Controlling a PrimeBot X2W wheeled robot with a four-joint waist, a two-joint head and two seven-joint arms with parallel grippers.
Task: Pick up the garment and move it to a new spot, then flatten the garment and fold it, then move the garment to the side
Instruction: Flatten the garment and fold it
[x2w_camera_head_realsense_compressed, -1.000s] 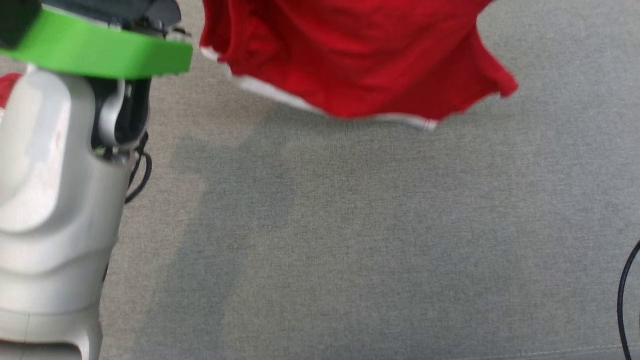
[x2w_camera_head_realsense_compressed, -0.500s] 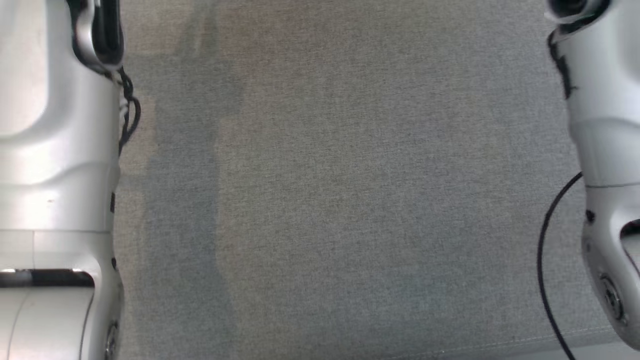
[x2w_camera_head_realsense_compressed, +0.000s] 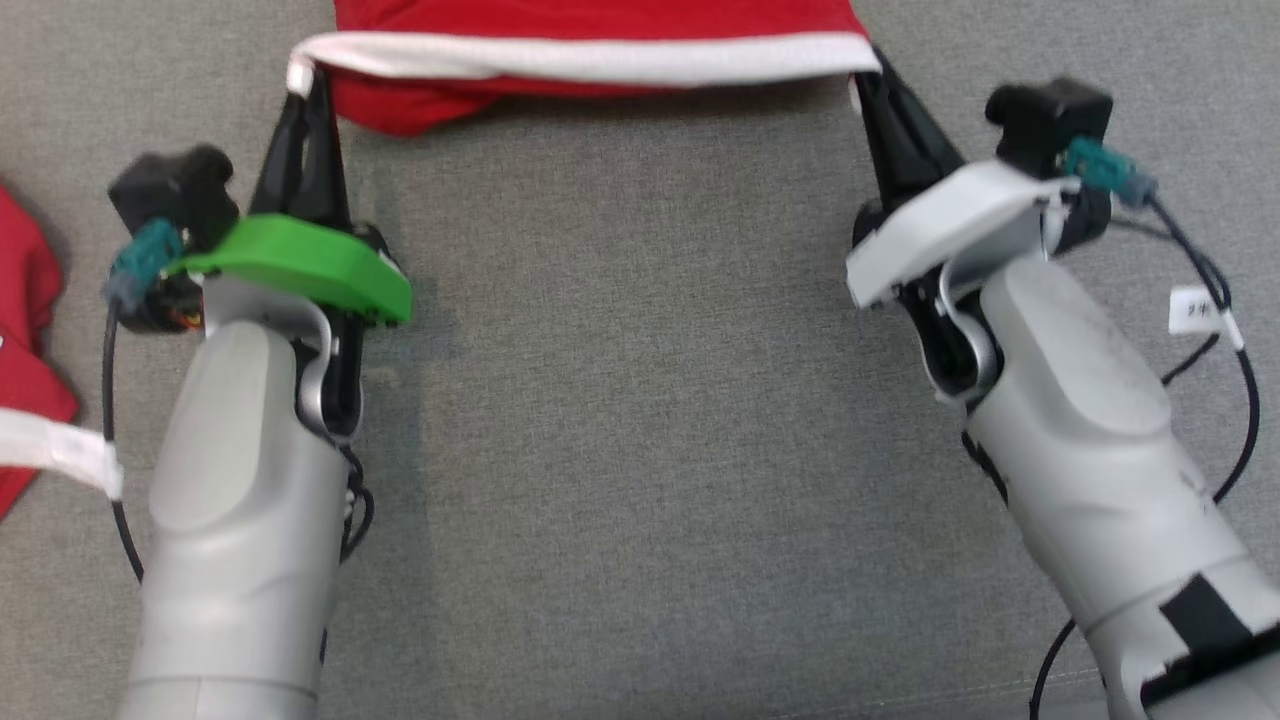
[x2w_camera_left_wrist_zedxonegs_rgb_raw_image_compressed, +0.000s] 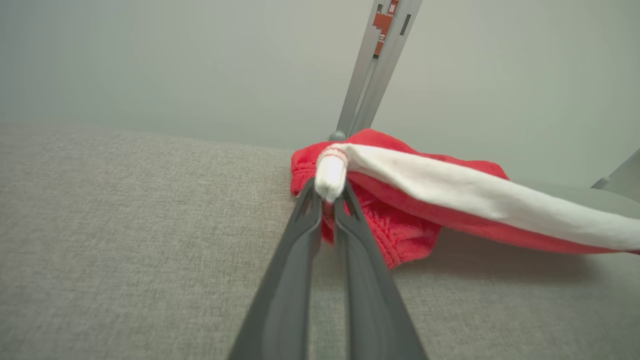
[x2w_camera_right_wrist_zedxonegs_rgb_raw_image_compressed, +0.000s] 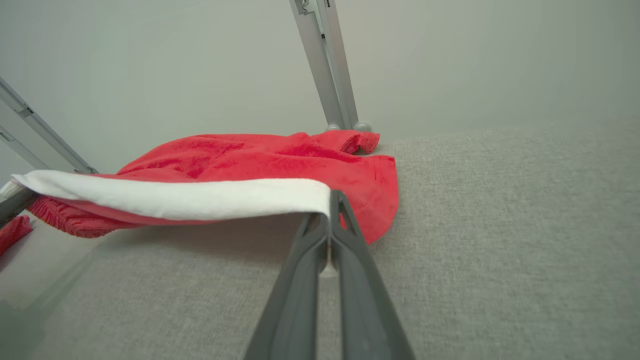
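- Two-handed, held the garment at 12 o'clock of the head view, by the two ends of its white band.
- Pinched the band's left end with the left gripper at 11 o'clock, with fingers pressed together on a rolled white corner.
- Pinched the band's right end with the right gripper at 1 o'clock, with fingers closed flat on the hem's edge.
- Stretched the band nearly straight between the two grips and lowered it toward the grey cloth surface, still well clear of it.
- Left the red body bunched and creased on that surface beyond the band, toward 12 o'clock.
- Left a second red cloth lying at 9 o'clock, well apart from the held one.
- Judged the step in hand as the flattening, or the very end of the move to a new spot; could not tell which for certain.
- Seemed to call next for a level, even pull toward 6 o'clock with both grips matched, so as to drag the bunched body out smooth.
- Would then have needed the band lowered onto the surface before any opening of the fingers, to avoid fresh wrinkles.
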